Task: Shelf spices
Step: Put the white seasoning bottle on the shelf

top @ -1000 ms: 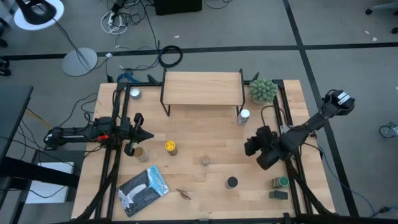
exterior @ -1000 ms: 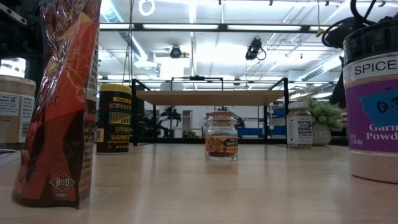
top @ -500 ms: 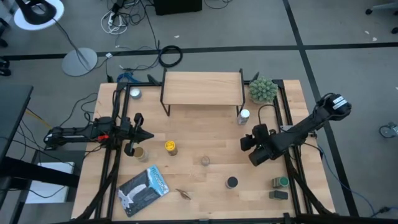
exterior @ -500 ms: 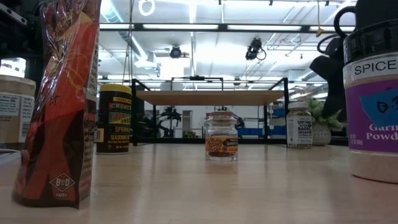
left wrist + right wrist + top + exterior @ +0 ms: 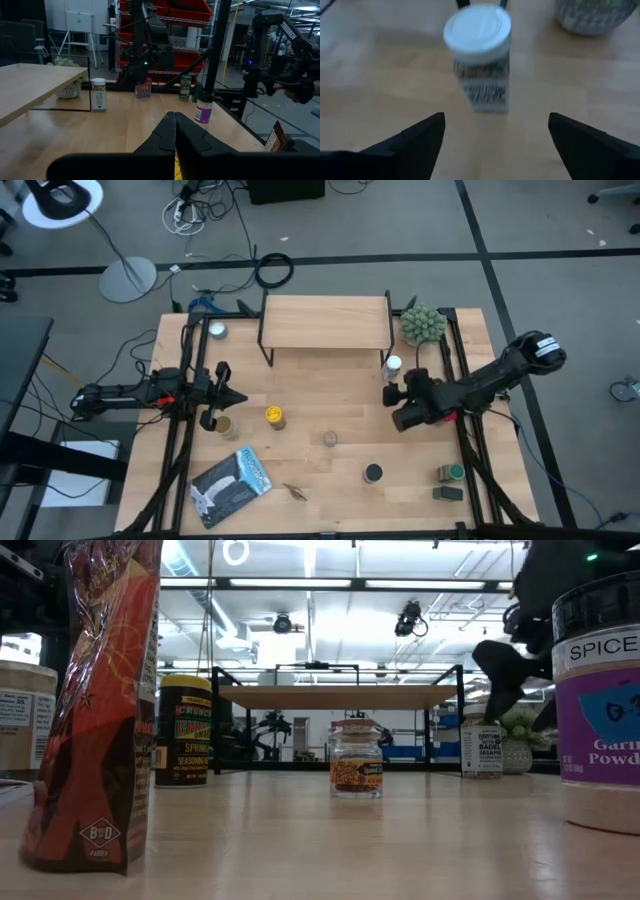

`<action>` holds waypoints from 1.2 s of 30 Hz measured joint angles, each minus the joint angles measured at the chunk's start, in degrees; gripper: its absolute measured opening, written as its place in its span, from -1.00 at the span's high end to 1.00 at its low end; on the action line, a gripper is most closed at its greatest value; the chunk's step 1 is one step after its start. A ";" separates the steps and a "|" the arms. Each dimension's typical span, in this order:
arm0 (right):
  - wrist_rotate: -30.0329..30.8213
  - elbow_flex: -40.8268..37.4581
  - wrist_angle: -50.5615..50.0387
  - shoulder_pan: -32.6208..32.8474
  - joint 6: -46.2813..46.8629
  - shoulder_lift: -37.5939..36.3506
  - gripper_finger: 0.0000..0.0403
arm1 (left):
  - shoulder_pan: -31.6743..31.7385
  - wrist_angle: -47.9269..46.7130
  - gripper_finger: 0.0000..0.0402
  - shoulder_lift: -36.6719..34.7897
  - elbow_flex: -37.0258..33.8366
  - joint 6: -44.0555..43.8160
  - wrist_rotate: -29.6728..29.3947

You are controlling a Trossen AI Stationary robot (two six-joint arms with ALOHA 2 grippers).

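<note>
Spices sit scattered on the table point(image 5: 320, 395), none on the shelf point(image 5: 325, 321) yet, operator. Going left to right in your high view: your left gripper point(image 5: 237, 397) rests at the left side with its jaws clenched on nothing, tips pressed together in the left wrist view. Just beside it is a tan-lidded jar point(image 5: 225, 426), then the yellow jar point(image 5: 274, 416). A silver-lidded jar point(image 5: 217, 331) stands near the far left corner, left of the shelf. The blue-white packet point(image 5: 231, 484) lies at the near left edge. A small clear jar point(image 5: 330, 438) is mid-table, the black-lidded jar point(image 5: 372, 473) nearer the front. The shelf stands at the far middle, top bare. The white-capped bottle point(image 5: 393, 365) stands upright by the shelf's right front leg. Your right gripper point(image 5: 392, 394) is just beside that bottle, jaws released wide; the right wrist view shows the bottle point(image 5: 479, 55) ahead of the two fingers point(image 5: 412, 140), not touched. The potted plant point(image 5: 423, 325) is right of the shelf. A green tin point(image 5: 451, 472) and a dark tin point(image 5: 447, 493) sit at the near right corner.
</note>
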 joint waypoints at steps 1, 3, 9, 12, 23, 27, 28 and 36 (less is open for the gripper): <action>0.11 0.00 0.44 -1.10 -1.51 0.00 -0.77 | 0.00 0.02 0.96 -0.02 0.00 0.00 0.02; 0.11 0.00 2.17 -3.54 -5.70 0.00 -0.77 | 0.00 0.02 0.96 0.00 0.00 0.00 0.02; -3.31 0.00 12.19 -10.13 -20.49 0.00 -0.69 | 0.00 0.02 0.96 -0.02 0.00 -0.01 0.01; -3.65 0.01 13.69 -12.38 -23.61 0.00 -0.65 | 0.01 0.02 0.96 -0.01 0.00 -0.01 0.01; -8.19 0.02 14.23 -17.46 -28.03 0.00 -0.58 | 0.02 0.02 0.96 0.00 -0.02 0.00 0.00; -8.41 0.00 14.35 -17.97 -28.26 0.00 -0.47 | 0.02 0.00 0.96 -0.02 -0.01 0.00 0.00; -8.41 0.01 14.41 -18.06 -28.26 0.00 -0.43 | 0.02 0.01 0.96 -0.01 -0.01 0.00 0.01; -8.48 0.01 14.41 -18.12 -28.26 0.00 -0.03 | 0.01 0.00 0.96 0.00 -0.01 0.00 0.00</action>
